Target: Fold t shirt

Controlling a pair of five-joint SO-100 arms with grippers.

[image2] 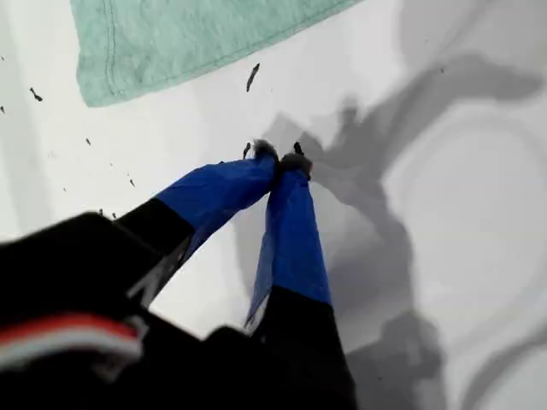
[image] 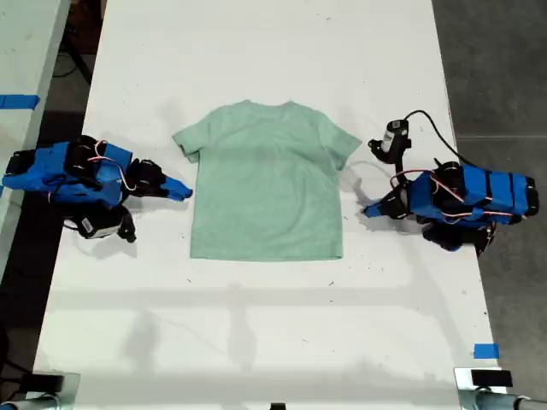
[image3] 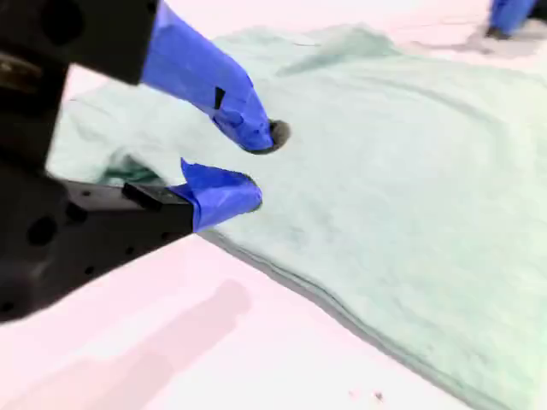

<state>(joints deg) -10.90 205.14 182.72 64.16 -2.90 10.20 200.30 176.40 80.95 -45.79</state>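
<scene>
The pale mint-green t shirt lies flat, front up, in the middle of the white table, neck toward the far edge. My first gripper rests on the table at the exterior view's right, a short gap from the shirt's side. Its blue jaws are shut with nothing between them, and a hem corner of the shirt lies just ahead. My second gripper is at the exterior view's left, at the shirt's edge below the sleeve. It stands slightly open over the cloth, holding nothing.
A black cable and small mount lie beside the arm on the exterior view's right. Blue tape marks the near corner there. Dark floor borders both long sides of the table. Small dark specks dot the tabletop.
</scene>
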